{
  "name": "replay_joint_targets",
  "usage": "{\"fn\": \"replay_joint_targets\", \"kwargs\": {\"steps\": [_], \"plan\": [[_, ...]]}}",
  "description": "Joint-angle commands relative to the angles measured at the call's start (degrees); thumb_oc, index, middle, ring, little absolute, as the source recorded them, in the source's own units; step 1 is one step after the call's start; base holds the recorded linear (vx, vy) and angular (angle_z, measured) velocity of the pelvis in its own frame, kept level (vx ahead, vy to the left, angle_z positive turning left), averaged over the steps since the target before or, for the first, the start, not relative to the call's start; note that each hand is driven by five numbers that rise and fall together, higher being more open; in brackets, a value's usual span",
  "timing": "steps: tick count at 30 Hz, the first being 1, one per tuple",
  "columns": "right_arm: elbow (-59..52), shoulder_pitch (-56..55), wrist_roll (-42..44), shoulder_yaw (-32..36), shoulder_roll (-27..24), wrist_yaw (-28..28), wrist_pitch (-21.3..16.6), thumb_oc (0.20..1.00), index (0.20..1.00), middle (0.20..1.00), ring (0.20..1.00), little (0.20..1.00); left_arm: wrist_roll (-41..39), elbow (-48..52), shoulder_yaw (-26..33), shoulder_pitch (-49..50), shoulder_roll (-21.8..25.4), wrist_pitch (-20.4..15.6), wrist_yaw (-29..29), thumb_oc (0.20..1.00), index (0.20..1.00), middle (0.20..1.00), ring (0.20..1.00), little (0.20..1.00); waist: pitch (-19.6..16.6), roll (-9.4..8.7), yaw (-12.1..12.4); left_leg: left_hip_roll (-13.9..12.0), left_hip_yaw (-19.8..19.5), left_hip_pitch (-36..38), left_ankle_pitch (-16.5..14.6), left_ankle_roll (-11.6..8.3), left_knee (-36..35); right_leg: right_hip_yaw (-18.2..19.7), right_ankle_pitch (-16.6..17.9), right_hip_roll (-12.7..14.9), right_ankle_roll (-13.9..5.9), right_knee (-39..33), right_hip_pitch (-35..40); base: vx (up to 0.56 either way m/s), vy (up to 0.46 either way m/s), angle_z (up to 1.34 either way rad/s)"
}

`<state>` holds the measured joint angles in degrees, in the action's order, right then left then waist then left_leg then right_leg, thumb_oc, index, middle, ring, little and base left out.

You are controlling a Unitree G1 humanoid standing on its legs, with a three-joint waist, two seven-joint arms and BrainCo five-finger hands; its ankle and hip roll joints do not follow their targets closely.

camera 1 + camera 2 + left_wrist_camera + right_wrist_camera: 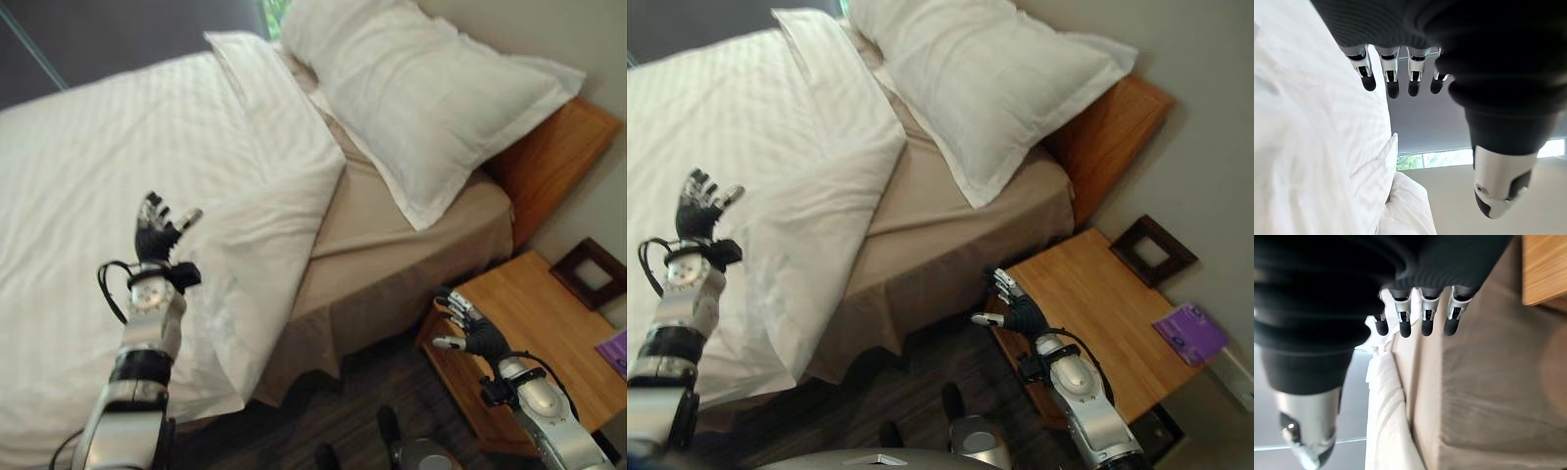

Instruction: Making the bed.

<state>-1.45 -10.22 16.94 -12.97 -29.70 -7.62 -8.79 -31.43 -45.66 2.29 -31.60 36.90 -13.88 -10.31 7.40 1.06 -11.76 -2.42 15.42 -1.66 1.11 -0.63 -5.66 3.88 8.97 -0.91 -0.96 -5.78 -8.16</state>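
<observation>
White duvet [147, 176] beneath raised, open left hand [157, 230].

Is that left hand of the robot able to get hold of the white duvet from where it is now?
Probably yes. The left hand hovers open right over the white duvet, with nothing between them, so lowering it looks enough. The right hand is open beside the bedside table.

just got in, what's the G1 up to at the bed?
It is making the bed, and nothing is gripped right now. The left hand is raised, open, over the white striped duvet, whose edge is folded back off the beige sheet. The right hand hangs open between the bed and the wooden nightstand. A white pillow lies at the wooden headboard.
</observation>
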Motion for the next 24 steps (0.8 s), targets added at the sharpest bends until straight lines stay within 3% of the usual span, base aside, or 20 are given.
{"fn": "replay_joint_targets", "kwargs": {"steps": [1,8,18,24], "plan": [[-2.79,2.38,3.41,-0.53,-0.98,-0.89,-3.08,1.0,1.0,1.0,1.0,1.0,-3.39,-7.32,-2.07,-9.97,7.69,-1.06,0.73,1.0,1.0,1.0,1.0,1.0,4.28,-1.15,-0.43,1.77,1.56,-1.35,-1.01,-0.09,0.66,0.45,-5.42,-1.1,-2.62,1.52,-0.78,-0.04,-0.093,-0.06],[-2.42,2.46,2.85,-1.78,-2.11,-1.47,-3.24,1.0,1.0,1.0,1.0,1.0,-1.61,-16.47,-1.26,-15.85,14.29,0.15,-0.68,1.0,1.0,1.0,1.0,1.0,3.94,-2.38,0.09,0.62,4.07,-5.47,-0.2,-1.24,0.66,1.1,-4.36,-2.08,-3.38,0.78,-5.23,0.02,-0.059,-0.2],[-1.34,3.16,3.19,-1.91,-1.58,0.02,-4.51,1.0,1.0,1.0,1.0,1.0,-0.5,-15.43,-0.49,-14.6,13.83,-0.99,-3.25,1.0,1.0,1.0,1.0,1.0,4.41,-2.14,0.78,0.82,3.46,-5.81,-0.42,-1.24,0.66,1.25,-4.55,-2.14,-3.33,0.78,-5.69,0.04,-0.005,-0.01],[-0.91,2.66,2.24,-1.02,-1.74,1.08,-4.78,1.0,1.0,1.0,1.0,1.0,0.15,-14.35,0.15,-14.64,11.27,-1.45,-6.18,1.0,1.0,1.0,1.0,1.0,5.66,-2.32,1.03,1.06,3.46,-5.45,-0.76,-1.16,0.66,1.43,-4.52,-2.22,-3.52,0.78,-5.59,0.01,0.004,0.0]]}}
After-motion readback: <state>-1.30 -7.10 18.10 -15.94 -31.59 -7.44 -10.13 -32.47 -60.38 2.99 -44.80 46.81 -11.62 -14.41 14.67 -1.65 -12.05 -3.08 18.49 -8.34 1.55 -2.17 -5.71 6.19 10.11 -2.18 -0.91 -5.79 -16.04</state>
